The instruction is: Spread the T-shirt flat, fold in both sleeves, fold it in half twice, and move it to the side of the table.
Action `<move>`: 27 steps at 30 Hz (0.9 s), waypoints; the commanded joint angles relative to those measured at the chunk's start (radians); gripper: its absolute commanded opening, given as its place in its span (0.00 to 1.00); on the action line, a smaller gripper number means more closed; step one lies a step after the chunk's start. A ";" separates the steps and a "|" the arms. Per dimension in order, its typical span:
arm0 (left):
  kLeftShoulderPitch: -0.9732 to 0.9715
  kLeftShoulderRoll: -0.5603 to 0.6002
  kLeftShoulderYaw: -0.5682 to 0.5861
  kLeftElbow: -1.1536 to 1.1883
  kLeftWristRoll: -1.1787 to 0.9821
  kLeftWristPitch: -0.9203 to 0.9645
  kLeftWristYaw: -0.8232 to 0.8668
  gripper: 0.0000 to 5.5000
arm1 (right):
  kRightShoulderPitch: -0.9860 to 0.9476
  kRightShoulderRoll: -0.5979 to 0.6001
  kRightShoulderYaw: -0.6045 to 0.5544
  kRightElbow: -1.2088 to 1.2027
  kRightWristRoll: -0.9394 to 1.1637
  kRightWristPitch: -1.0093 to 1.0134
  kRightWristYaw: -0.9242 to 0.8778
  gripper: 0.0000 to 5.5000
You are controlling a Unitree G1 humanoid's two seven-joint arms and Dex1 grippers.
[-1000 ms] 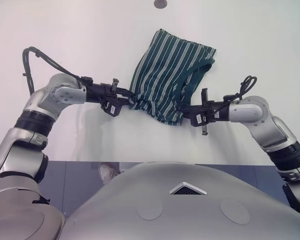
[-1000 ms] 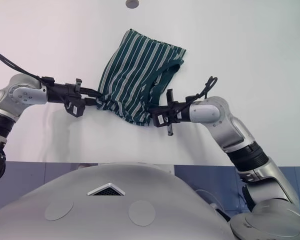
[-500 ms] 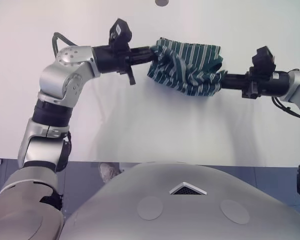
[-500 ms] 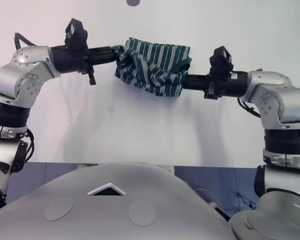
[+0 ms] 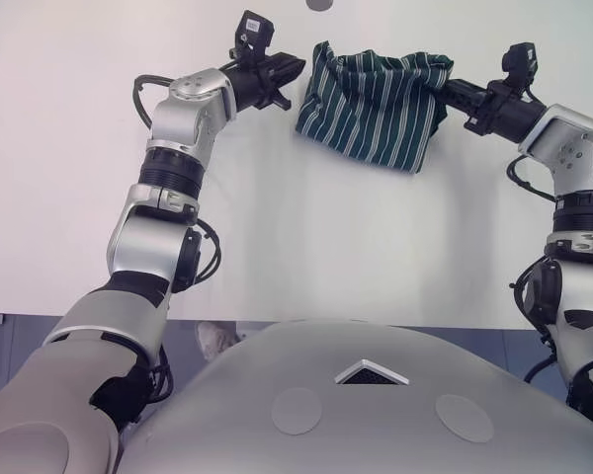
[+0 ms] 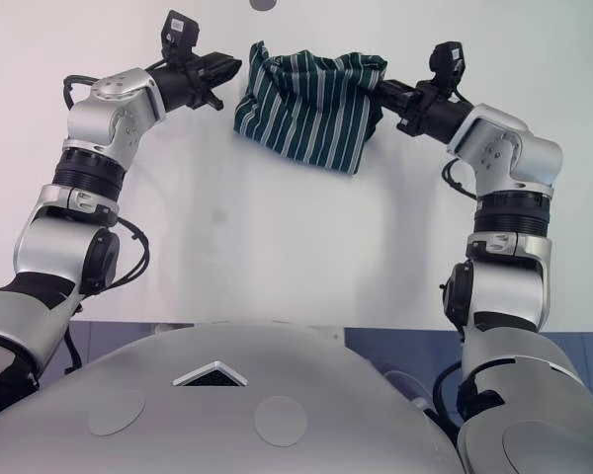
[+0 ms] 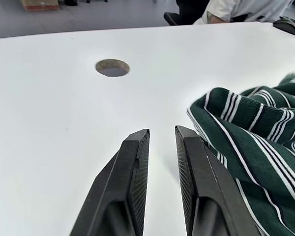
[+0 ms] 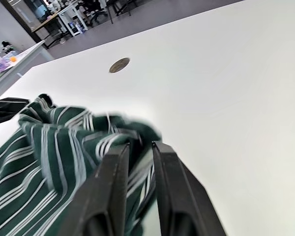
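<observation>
dark green, white-striped fabric t-shirt [image 5: 376,109] lies bunched at the far middle of the flat white table [image 5: 306,247]. it is rumpled and doubled over itself, not spread; sleeves cannot be told apart in the heap. left gripper [image 7: 162,140] sits low over the table just beside the cloth's left edge, not touching it. its jaws are parted by a narrow gap with nothing in them. right gripper [image 8: 139,147] is at the cloth's right upper corner, jaws drawn down to a slit with a fold of striped fabric pinched between. a small round grey hole cover [image 7: 112,67] sits in the table beyond the t-shirt. judgement: the first step, spreading flat, is in hand; no fold is begun. the next move likely calls for the left jaws to widen and take the left edge or corner, then for both arms to draw apart so the cloth opens out. risk: a pinch through two layers would drag the bunch whole.
</observation>
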 commanded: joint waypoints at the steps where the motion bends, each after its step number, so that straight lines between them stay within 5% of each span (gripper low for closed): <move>1: 0.029 0.008 0.042 -0.148 -0.018 -0.070 -0.055 0.13 | -0.028 0.028 -0.038 -0.068 -0.017 -0.092 -0.043 0.12; 6: 0.181 0.035 -0.125 -0.423 0.036 -0.098 -0.258 0.00 | 0.024 0.087 0.119 -0.280 -0.020 -0.068 0.086 0.00; 11: 0.211 0.103 -0.268 -0.368 0.228 -0.103 -0.278 0.00 | -0.080 0.251 0.239 -0.048 -0.151 -0.133 0.024 0.00; 17: 0.280 0.162 -0.222 -0.336 0.264 -0.097 -0.255 0.00 | -0.140 0.248 0.196 0.304 -0.277 -0.227 -0.137 0.00; 21: 0.234 0.098 -0.041 -0.337 0.118 -0.010 -0.182 0.00 | -0.107 0.231 0.192 0.372 -0.289 -0.172 -0.105 0.00; 23: 0.215 0.086 0.013 -0.333 0.090 0.007 -0.151 0.00 | -0.093 0.205 0.123 0.440 -0.275 -0.179 -0.195 0.00; 27: 0.233 0.068 0.038 -0.336 0.092 0.008 -0.107 0.00 | -0.045 0.046 -0.207 0.616 -0.135 -0.289 -0.628 0.00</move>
